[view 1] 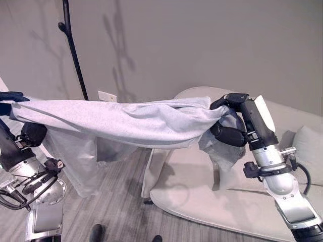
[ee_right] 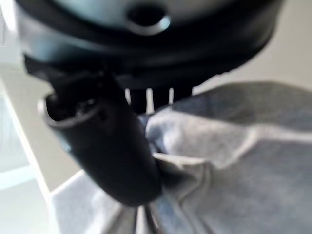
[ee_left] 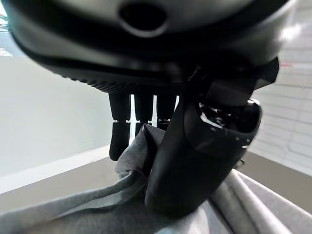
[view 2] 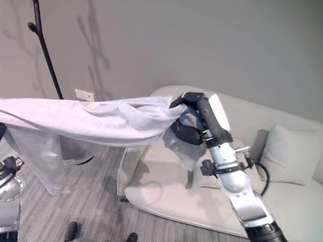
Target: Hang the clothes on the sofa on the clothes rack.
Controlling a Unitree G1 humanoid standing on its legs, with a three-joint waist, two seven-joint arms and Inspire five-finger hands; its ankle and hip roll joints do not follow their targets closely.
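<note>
Grey wall (view 1: 202, 45) backs the whole scene, and below it we see wood-look floor (view 1: 111, 212) running open between the two arms. Cream-coloured sofa (view 1: 212, 201) fills the right side, its rounded near edge curving toward the floor, with a pale cushion (view 1: 309, 146) at its far right end. Stretched across the middle is the light grey garment (view 1: 121, 121), lifted off the sofa and pulled into a long, nearly level band in the air; its upper edge is taut, while loose folds hang from its lower edge on the left and beside the sofa's end.

We find the clothes rack (view 1: 73, 48) as a thin dark pole rising at the upper left, behind the garment and apart from it, with bare wall around its top.

At the garment's right end, the right hand (view 1: 229, 118) has its fingers and thumb curled around a bunched edge of cloth, above the sofa seat. At the left end, the left hand (ee_left: 170, 161) pinches the fabric between its thumb and fingers. A white wall outlet (view 1: 107, 96) sits just above the cloth's top edge.
</note>
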